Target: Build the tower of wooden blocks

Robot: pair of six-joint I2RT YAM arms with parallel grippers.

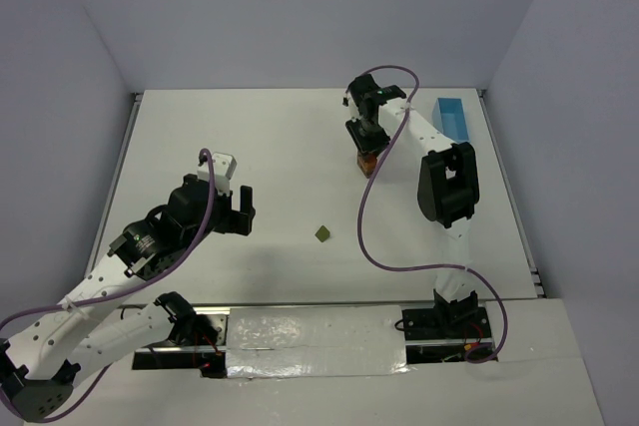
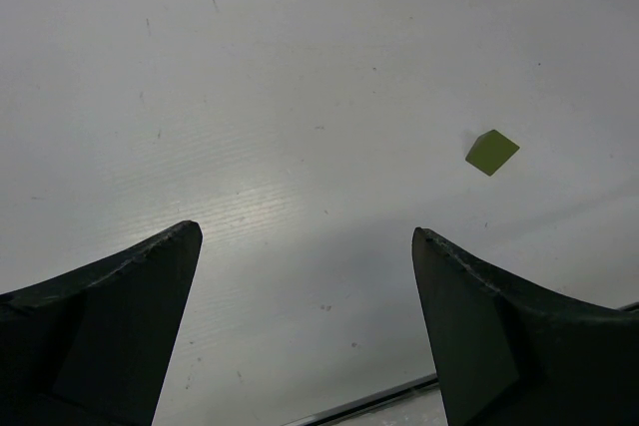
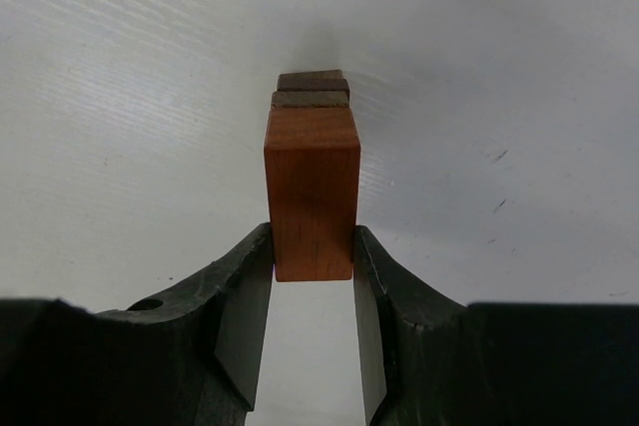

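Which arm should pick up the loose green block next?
Left. The left gripper is open facing the green block; the right gripper is shut on the orange block.

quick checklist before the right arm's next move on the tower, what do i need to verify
1. Right gripper shut on orange block: ok
2. Orange block in line with tower beyond it: ok
3. Orange block resting on tower: cannot tell
4. Left gripper open, well away from tower: ok
5. Olive green block stacked: not ok, lies alone, apart
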